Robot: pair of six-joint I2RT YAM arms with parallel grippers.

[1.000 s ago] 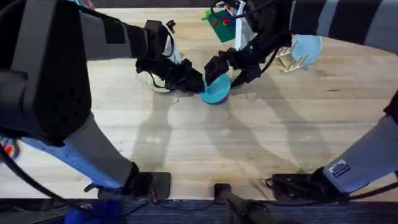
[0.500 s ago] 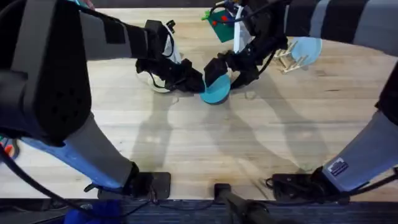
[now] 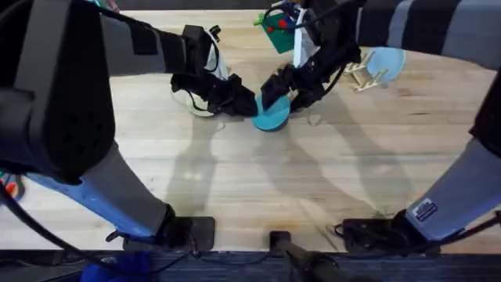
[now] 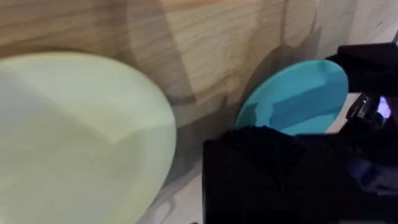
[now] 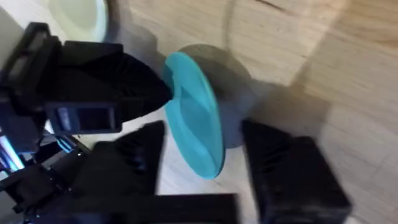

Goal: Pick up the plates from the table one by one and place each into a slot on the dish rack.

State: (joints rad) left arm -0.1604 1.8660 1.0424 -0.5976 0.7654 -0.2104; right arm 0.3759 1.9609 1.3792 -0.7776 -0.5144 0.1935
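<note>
Right hand (image 5: 199,162) open astride one tilted teal plate (image 5: 194,112); left hand (image 3: 235,100) grip untellable, one cream plate (image 4: 74,137) beside.

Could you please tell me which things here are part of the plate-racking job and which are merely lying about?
Job: teal plate, cream plate, light blue plate, dish rack, left gripper, right gripper.
Lying about: coloured blocks.

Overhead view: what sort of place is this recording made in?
Probably a robot test bench, not a kitchen: a light wooden table, two arms mounted at its near edge, and small practice items, a teal-blue plate, a wooden dish rack and coloured blocks.
</note>
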